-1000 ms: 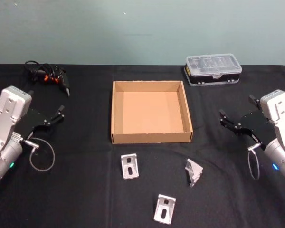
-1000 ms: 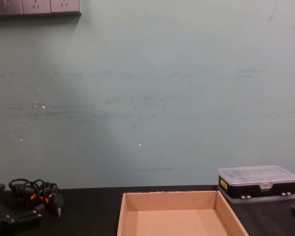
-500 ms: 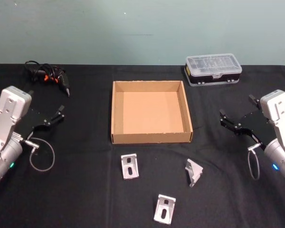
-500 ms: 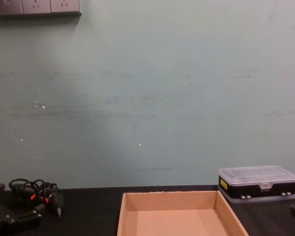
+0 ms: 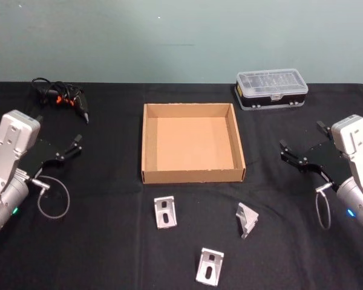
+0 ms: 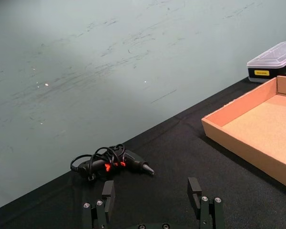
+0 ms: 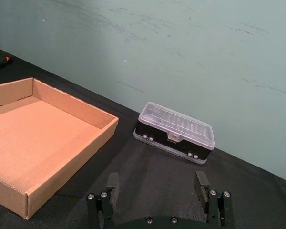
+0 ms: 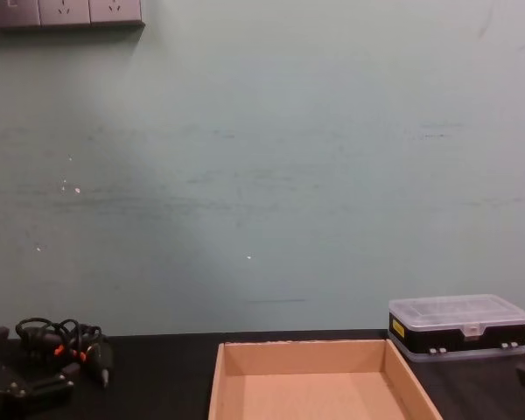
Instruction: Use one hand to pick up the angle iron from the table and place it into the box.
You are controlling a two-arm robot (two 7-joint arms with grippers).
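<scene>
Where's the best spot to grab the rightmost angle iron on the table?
Probably from above: the angle iron seems tipped on its side, its triangular web standing up. Close the right gripper, the nearer one, across that thin upright part.

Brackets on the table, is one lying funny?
Yes. The right bracket lies tipped on its side, rib showing; the left bracket and the near bracket show their slotted faces. Nothing looks broken.
</scene>
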